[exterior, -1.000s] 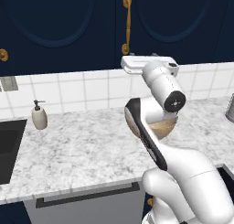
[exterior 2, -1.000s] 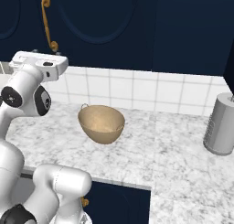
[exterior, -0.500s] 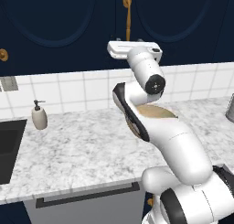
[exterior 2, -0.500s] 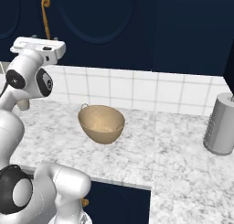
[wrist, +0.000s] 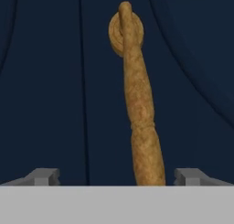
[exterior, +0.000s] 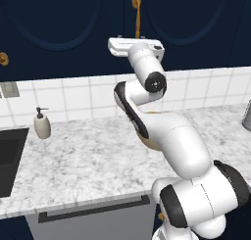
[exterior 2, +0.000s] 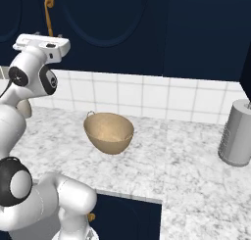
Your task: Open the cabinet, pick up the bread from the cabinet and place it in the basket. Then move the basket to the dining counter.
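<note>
The cabinet [exterior: 191,23] is a dark navy wall unit, and its arched door is closed. Its long brass bar handle [wrist: 141,127] runs up the middle of the hand view. My gripper [wrist: 118,177] is open and straddles the handle's lower end, one fingertip [wrist: 43,175] on each side and clear of it. In the base views the hand [exterior: 135,42] sits high against the door, just below the handle [exterior 2: 48,11]. The tan basket [exterior 2: 109,132] stands on the marble worktop, to the right of the arm. The bread is hidden. The dining counter is out of view.
A soap dispenser [exterior: 42,124] and a black sink [exterior: 10,160] lie left on the worktop. A grey canister [exterior 2: 238,133] stands at the right. A round brass knob [exterior: 4,59] marks the neighbouring navy door. White tiles back the worktop [exterior 2: 186,160].
The hand has risen and swung left in the left base view, from in front of the tiles up to the door handle. The basket has stayed put.
</note>
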Robot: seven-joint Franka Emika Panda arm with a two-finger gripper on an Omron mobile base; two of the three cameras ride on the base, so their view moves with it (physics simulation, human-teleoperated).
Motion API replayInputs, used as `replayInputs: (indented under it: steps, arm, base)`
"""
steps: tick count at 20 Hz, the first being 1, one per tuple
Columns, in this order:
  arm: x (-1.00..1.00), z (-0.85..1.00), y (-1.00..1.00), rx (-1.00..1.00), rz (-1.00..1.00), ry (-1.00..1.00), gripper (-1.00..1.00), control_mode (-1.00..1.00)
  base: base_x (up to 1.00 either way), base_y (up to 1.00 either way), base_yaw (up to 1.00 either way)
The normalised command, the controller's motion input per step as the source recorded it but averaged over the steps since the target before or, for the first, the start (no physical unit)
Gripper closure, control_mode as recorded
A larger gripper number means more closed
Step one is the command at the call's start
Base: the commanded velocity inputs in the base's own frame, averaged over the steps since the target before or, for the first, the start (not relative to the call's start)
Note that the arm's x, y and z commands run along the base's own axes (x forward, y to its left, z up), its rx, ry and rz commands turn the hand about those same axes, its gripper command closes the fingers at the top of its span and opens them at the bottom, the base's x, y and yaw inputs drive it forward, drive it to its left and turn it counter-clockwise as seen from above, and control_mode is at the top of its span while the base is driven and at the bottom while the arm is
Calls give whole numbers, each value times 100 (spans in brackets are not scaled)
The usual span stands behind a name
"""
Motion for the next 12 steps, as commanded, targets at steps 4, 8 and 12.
replayInputs:
  steps: [4,8,12]
  arm:
    - [32,1,-2,0,0,0,-100,-100]
    - [54,0,-1,0,0,0,-100,-100]
    - [8,0,0,0,0,0,100,-100]
  base:
    - [0,0,0]
    - [0,0,0]
    - [0,0,0]
